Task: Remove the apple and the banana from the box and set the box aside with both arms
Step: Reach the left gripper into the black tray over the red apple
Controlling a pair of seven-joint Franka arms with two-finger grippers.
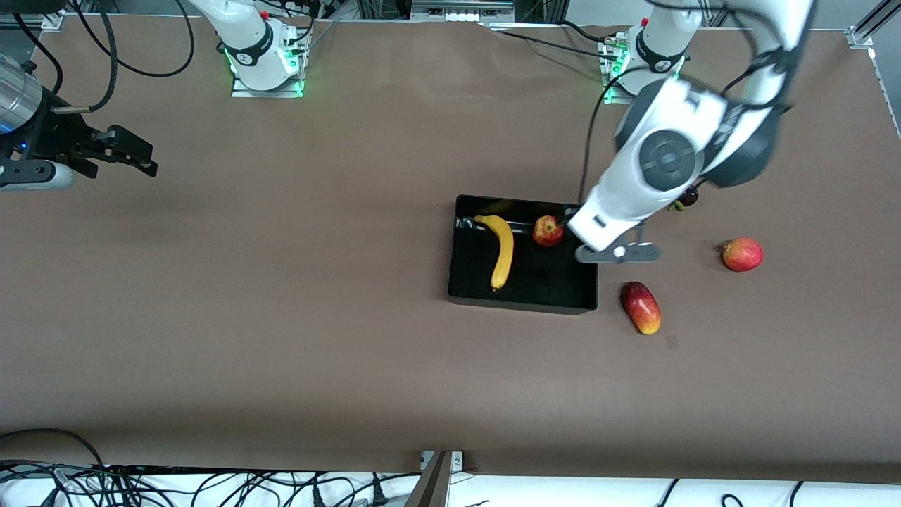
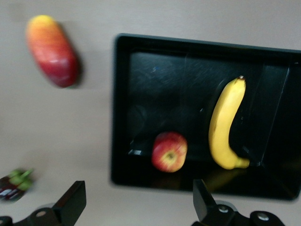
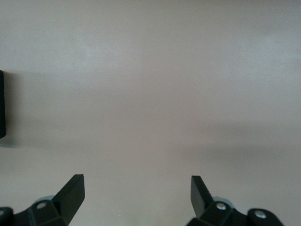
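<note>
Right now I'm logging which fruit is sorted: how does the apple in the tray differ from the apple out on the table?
The apple in the tray lies inside the black tray near the banana; the apple on the table sits alone on the bare table toward the left arm's end. The tray one shows more yellow. Both are small, round and red.

Banana and apple in the black box on the table

The shallow black box [image 1: 522,299] sits flat, its glossy inside holding both fruits. The curved yellow banana [image 1: 500,249] lies on its side toward the right arm's end. The small red apple [image 1: 547,230] with yellow patches rests apart from it, toward the left arm's end, farther from the front camera
</note>
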